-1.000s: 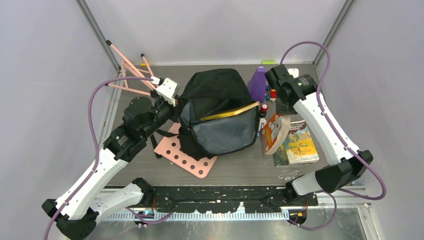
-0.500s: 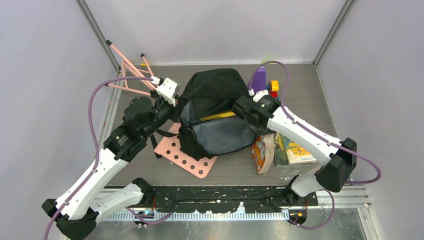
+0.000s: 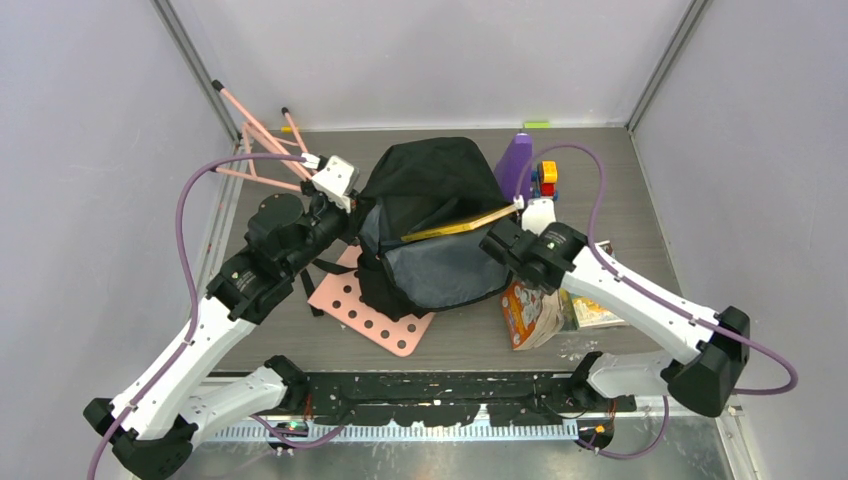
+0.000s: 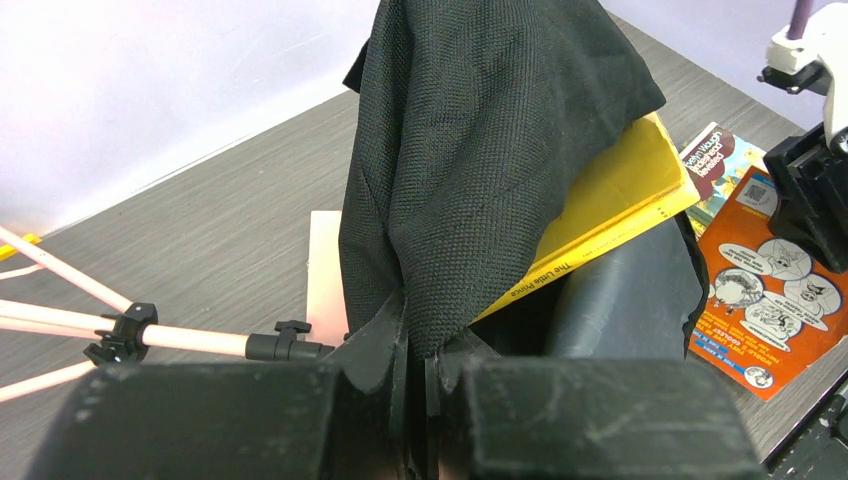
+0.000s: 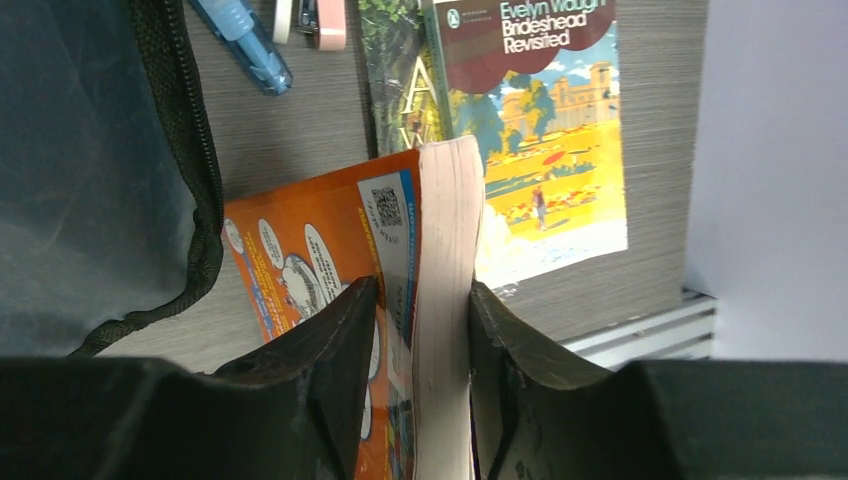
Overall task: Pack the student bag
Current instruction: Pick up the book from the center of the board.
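The student bag (image 3: pixel 430 200) stands mid-table, mouth open toward the front and grey lining showing. My left gripper (image 3: pixel 352 207) is shut on the black fabric of its left rim (image 4: pixel 480 120) and holds the flap up. A yellow book (image 3: pixel 465 222) pokes out of the opening (image 4: pixel 620 200). My right gripper (image 3: pixel 528 277) hangs just right of the bag, loosely around an orange paperback (image 5: pixel 320 250). Its fingers rest against the front and back covers. The paperback (image 3: pixel 522 312) stands on edge between the fingers.
A pink perforated board (image 3: pixel 375 310) lies under the bag's front left. More books, one titled Brideshead Revisited (image 5: pixel 545 130), lie flat to the right. A purple bottle (image 3: pixel 516 165) and small toy (image 3: pixel 546 175) stand behind, a blue pen (image 5: pixel 245 45) by the zipper, and a pink tripod (image 3: pixel 265 135) back left.
My right arm swung in from the back right, then drew forward and right with the orange paperback, which now sits lower beside the bag. The left arm and bag have not moved.
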Controlling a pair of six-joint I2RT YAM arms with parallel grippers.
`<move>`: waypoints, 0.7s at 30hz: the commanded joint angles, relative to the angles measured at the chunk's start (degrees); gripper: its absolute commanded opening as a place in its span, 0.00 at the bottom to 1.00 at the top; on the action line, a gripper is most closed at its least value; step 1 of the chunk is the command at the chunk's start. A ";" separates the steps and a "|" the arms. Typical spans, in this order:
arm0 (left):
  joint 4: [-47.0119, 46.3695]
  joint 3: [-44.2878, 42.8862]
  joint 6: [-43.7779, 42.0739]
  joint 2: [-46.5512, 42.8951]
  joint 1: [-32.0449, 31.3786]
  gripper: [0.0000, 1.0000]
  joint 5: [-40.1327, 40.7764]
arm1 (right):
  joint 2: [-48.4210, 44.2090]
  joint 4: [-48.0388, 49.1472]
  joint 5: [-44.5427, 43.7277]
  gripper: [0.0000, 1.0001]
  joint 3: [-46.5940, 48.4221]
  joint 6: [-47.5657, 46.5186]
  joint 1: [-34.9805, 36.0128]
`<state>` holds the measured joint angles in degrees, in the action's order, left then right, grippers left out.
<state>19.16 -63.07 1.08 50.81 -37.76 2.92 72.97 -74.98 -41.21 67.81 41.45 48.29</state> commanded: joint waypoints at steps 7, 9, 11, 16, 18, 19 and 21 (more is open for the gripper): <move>-2.75 -1.00 0.19 -1.47 0.01 0.00 -0.36 | -4.70 16.06 16.57 0.48 -8.91 6.78 0.66; -2.70 -0.96 0.23 -1.45 0.05 0.00 -0.34 | -4.76 16.02 15.99 0.49 -9.51 7.14 0.62; -2.81 -0.92 0.23 -1.36 0.01 0.00 -0.37 | -4.70 15.17 14.59 0.44 -8.58 7.57 0.59; -2.72 -0.93 0.19 -1.11 0.00 0.00 -0.41 | -3.65 5.41 9.38 0.02 -0.30 7.85 0.60; -2.66 -1.00 -0.09 -1.02 0.01 0.00 -0.09 | -2.72 -0.61 6.78 0.01 6.25 6.70 0.70; -2.52 -1.07 -0.19 -0.93 -0.03 0.00 0.02 | -2.60 -2.23 5.29 0.01 11.19 5.24 0.67; -2.17 -1.37 -0.21 -0.78 0.02 0.00 0.04 | -2.73 -6.16 4.31 0.01 18.44 2.34 0.66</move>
<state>19.18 -63.07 1.08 50.72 -37.76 2.76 71.66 -74.24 -33.50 71.37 45.89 48.64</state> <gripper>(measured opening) 0.063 0.306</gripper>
